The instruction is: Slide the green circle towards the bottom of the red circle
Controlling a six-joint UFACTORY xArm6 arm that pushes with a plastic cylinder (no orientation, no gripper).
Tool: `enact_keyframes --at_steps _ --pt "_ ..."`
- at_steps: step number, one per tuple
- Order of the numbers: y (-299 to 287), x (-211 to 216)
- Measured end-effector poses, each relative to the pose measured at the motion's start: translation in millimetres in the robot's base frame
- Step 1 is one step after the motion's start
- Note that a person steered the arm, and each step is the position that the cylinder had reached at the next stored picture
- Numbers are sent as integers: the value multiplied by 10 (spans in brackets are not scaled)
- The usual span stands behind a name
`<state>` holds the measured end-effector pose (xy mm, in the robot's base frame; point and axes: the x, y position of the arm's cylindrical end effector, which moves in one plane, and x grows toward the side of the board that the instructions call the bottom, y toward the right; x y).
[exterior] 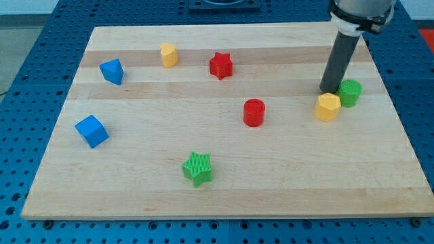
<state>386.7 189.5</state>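
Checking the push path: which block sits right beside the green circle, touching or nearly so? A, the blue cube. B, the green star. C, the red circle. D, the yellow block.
D: the yellow block sits against the green circle on its lower-left side, just below my tip.
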Motion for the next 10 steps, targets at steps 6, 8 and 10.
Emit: enact_keyframes --at_steps 6,8,10 --pt "507 96" --pt "50 841" --pt "-371 942"
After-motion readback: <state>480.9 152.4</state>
